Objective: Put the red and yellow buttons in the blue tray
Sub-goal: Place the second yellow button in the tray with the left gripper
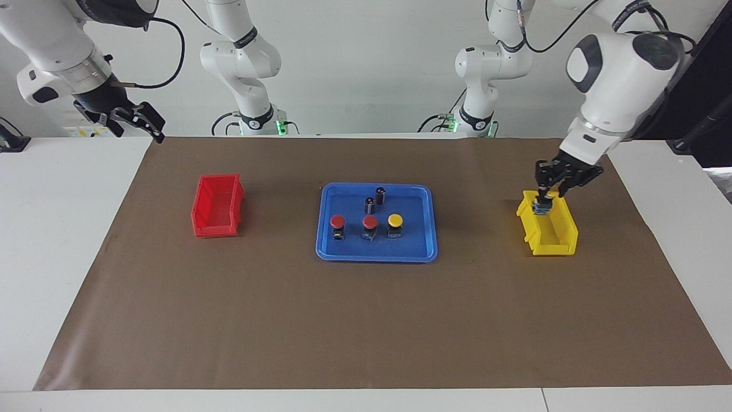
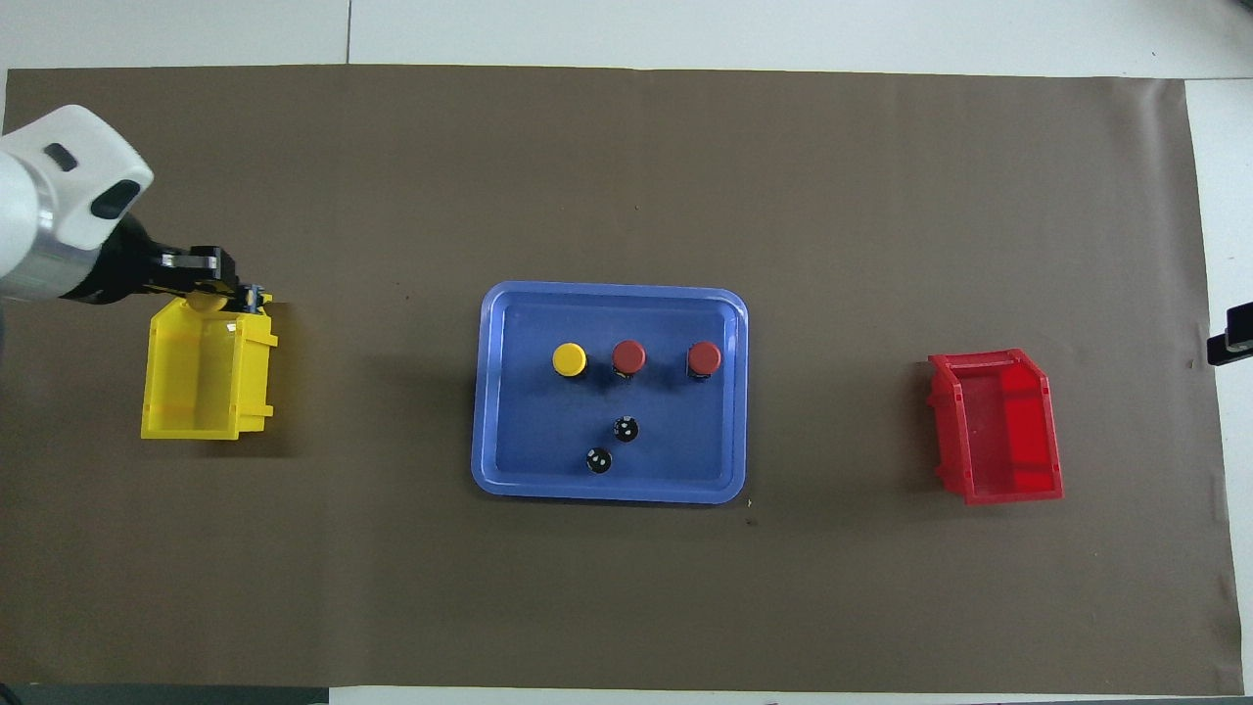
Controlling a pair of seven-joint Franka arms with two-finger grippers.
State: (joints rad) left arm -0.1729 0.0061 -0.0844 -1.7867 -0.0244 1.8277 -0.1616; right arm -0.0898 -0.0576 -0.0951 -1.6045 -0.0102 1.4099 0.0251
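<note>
The blue tray (image 1: 424, 197) (image 2: 499, 392) lies mid-table. In it stand two red buttons (image 1: 337, 222) (image 1: 370, 222) (image 2: 704, 358) (image 2: 628, 356) and one yellow button (image 1: 394, 220) (image 2: 569, 359) in a row. My left gripper (image 1: 544, 201) (image 2: 227, 294) is over the yellow bin's (image 1: 552, 237) (image 2: 196, 392) end farther from the robots. It is shut on the second yellow button (image 1: 542, 206) (image 2: 206, 301), held well above the bin's rim. My right gripper (image 1: 137, 119) waits open and empty, raised over the table's edge at the right arm's end.
Two dark capless cylinders (image 1: 380, 194) (image 1: 370, 204) (image 2: 626, 428) (image 2: 598, 460) stand in the tray, nearer the robots than the buttons. A red bin (image 1: 217, 206) (image 2: 998, 426) sits toward the right arm's end. A brown mat (image 1: 366, 320) covers the table.
</note>
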